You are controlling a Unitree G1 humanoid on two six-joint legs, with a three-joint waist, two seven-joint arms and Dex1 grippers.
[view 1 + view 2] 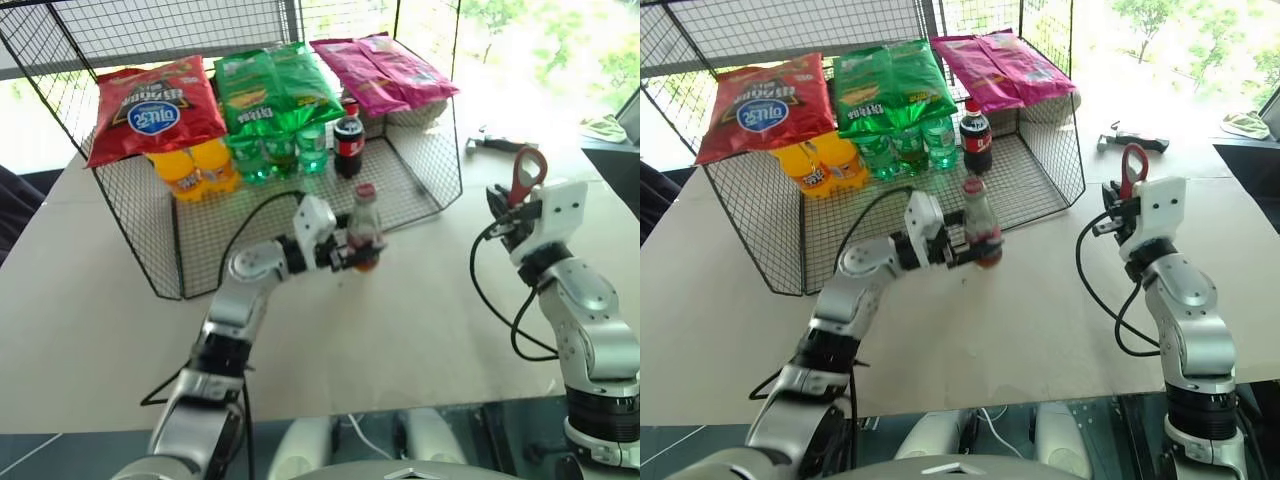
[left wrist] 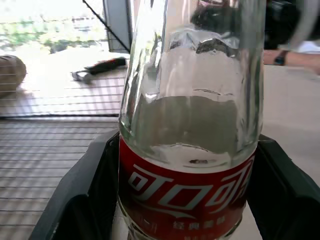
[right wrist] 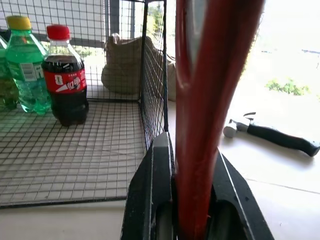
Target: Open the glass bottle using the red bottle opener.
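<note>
Left tool clamped around the glass bottle, held upright above the surface just in front of the wire basket. Right tool pinched shut on the red bottle opener, ring end up, well apart from the bottle. Behind, inside the basket: dark cola bottle, green bottles, orange bottles, snack bags; beyond on the surface, a hammer.

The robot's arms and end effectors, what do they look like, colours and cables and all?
Both arms are silver-grey metal with rounded joint housings and black segments between them. Each wrist carries a boxy white housing. The left end effector and the right end effector each have two black fingers. A black cable loops loosely beside each arm, from near the wrist down toward the lower arm. No markings are readable.
</note>
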